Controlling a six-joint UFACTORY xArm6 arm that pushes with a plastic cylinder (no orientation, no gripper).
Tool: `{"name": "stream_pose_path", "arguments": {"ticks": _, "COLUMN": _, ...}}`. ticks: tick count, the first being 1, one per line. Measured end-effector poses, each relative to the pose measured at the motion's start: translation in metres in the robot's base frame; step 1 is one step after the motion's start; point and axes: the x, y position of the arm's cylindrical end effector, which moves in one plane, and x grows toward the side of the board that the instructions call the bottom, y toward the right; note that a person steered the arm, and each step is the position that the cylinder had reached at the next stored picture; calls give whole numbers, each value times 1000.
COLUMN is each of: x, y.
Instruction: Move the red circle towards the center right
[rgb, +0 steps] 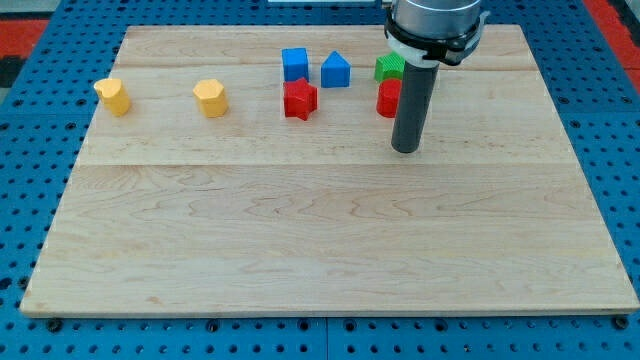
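Observation:
The red circle (387, 97) stands near the view's top, right of centre, partly hidden behind my rod. My tip (405, 149) rests on the board just below and slightly right of the red circle. A green block (388, 68) sits directly above the red circle, also partly hidden by the arm; its shape cannot be made out.
A red star (299, 99), a blue cube (294, 64) and a blue house-shaped block (336, 70) stand left of the red circle. Two yellow blocks (210, 98) (114, 96) stand farther left. The wooden board (330, 250) lies on a blue pegboard.

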Motion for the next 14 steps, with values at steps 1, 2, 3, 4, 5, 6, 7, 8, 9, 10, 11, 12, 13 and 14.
{"name": "stream_pose_path", "arguments": {"ticks": 1, "x": 2, "y": 0}}
{"name": "stream_pose_path", "arguments": {"ticks": 2, "x": 2, "y": 2}}
{"name": "stream_pose_path", "arguments": {"ticks": 3, "x": 2, "y": 24}}
{"name": "stream_pose_path", "arguments": {"ticks": 4, "x": 2, "y": 35}}
{"name": "stream_pose_path", "arguments": {"ticks": 5, "x": 2, "y": 36}}
{"name": "stream_pose_path", "arguments": {"ticks": 6, "x": 1, "y": 36}}
{"name": "stream_pose_path", "arguments": {"ticks": 7, "x": -14, "y": 62}}
{"name": "stream_pose_path", "arguments": {"ticks": 8, "x": -67, "y": 112}}
{"name": "stream_pose_path", "arguments": {"ticks": 9, "x": -98, "y": 79}}
{"name": "stream_pose_path", "arguments": {"ticks": 10, "x": -99, "y": 49}}
{"name": "stream_pose_path", "arguments": {"ticks": 11, "x": -116, "y": 49}}
{"name": "stream_pose_path", "arguments": {"ticks": 12, "x": -130, "y": 24}}
{"name": "stream_pose_path", "arguments": {"ticks": 13, "x": -136, "y": -5}}
{"name": "stream_pose_path", "arguments": {"ticks": 14, "x": -130, "y": -13}}
